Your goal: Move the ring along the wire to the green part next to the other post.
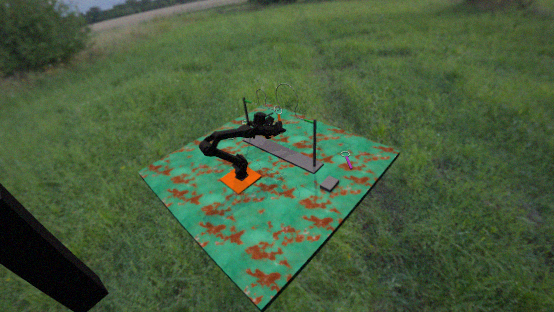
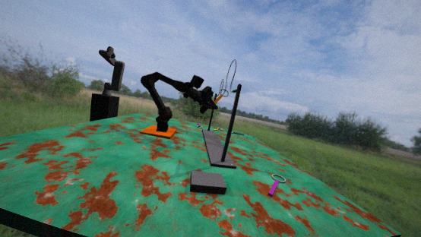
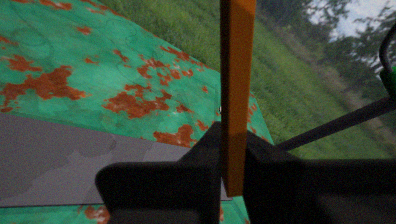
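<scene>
Midway, apparently: the orange handle (image 1: 279,118) (image 2: 218,99) (image 3: 237,95) is gripped by the gripper (image 1: 283,130) (image 2: 216,107) (image 3: 223,126).
The ring (image 1: 278,110) (image 2: 225,93) is held short of the far post; threading can't be confirmed, and release remains.

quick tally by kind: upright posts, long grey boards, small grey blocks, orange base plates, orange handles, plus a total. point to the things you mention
upright posts (image 1: 314,145) (image 2: 231,125) (image 3: 340,122): 2
long grey board (image 1: 282,153) (image 2: 216,146) (image 3: 50,160): 1
small grey block (image 1: 329,183) (image 2: 207,183): 1
orange base plate (image 1: 239,189) (image 2: 171,134): 1
orange handle (image 1: 279,118) (image 2: 219,99) (image 3: 237,75): 1
total: 6
</scene>
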You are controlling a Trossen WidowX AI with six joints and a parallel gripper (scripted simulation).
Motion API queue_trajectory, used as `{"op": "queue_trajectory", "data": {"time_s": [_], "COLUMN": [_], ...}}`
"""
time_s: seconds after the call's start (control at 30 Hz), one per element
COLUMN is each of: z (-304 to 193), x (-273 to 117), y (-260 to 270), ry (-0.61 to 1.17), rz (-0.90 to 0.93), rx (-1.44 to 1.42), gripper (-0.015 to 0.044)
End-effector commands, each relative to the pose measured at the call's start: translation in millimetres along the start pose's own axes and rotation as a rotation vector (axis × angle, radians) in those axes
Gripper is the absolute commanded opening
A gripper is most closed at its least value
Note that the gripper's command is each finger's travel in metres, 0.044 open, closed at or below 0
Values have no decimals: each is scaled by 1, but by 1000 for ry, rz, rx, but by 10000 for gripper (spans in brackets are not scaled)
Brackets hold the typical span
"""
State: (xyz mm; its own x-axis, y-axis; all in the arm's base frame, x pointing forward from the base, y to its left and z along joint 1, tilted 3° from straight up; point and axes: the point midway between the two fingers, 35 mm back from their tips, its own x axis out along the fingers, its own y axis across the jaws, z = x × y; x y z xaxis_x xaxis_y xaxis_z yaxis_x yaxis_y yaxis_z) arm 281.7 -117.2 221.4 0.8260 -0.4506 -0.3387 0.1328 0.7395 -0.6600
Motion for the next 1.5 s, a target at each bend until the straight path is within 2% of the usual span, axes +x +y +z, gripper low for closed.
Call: {"op": "queue_trajectory", "data": {"time_s": [0.0,0.73,1.47], "z": [0,19,37], "x": [-2,-21,-35], "y": [13,77,105], "ry": [14,59,72], "rz": [41,254,317], "rx": [79,446,556], "gripper": [-150,-150,-150]}}
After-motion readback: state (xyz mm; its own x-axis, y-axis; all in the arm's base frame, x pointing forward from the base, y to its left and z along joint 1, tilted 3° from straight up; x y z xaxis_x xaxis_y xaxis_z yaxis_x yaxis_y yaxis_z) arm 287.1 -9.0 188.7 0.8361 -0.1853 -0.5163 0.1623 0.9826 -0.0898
